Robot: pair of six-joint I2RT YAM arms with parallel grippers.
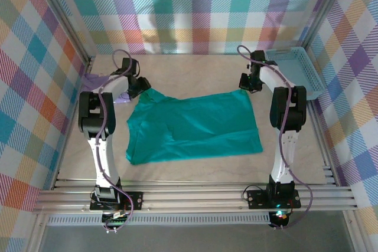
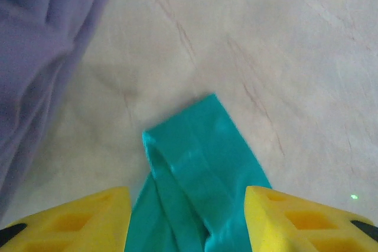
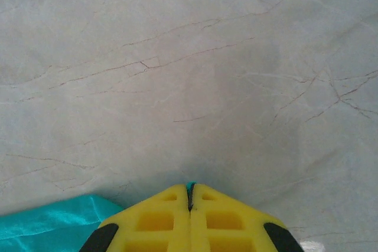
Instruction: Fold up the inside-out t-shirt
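We judge the job to be at its start. The t-shirt [image 1: 195,125] lies spread nearly flat on the worktop [image 1: 195,66], reaching from one tool across to the other, and we see no tidy fold in it yet. All the folding seems left to do, and both tools are only getting hold of its far corners.

The left tool [image 2: 186,196] is open. A broad piece of the shirt fills the space between its fingers [image 2: 71,219], but nothing is gripped there. A lavender garment [image 2: 41,57] lies off to this tool's side, apart from the shirt.

The right tool [image 3: 190,196] is closed, with a sliver of teal showing in the seam between its fingers. We take this to be a pinch on the shirt's edge. More of the shirt lies beside and behind it, and bare worktop lies ahead.

The shirt's long axis runs from the left tool to the right tool. The end by the right tool is broad and straight, and the end by the left tool is rumpled. We cannot tell which end is the collar.
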